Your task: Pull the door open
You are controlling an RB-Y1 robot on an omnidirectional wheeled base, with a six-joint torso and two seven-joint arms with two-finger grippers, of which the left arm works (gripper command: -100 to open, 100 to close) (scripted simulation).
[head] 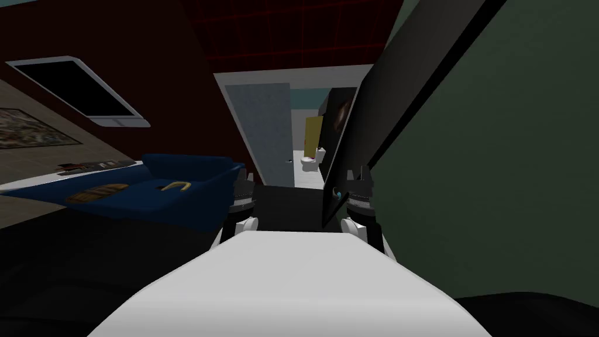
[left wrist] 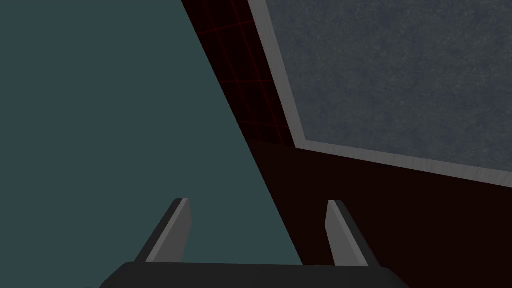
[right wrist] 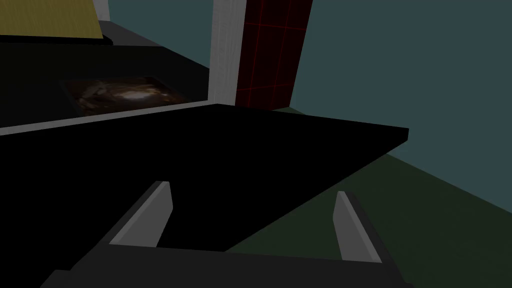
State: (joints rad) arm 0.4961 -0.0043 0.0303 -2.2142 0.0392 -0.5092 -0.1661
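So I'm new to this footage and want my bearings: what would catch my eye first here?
A big black door slants across the right side, standing open, with the right tool open beside its lower edge. Straight ahead, a white-framed doorway shows a white toilet beyond it. A blue sofa sits on the left.

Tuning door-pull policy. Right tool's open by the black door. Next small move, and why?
Probably drive forward towards the doorway, bringing the left tool to the grey-blue door's handle: its fingers stand open and empty, so nothing is gripped to pull with.
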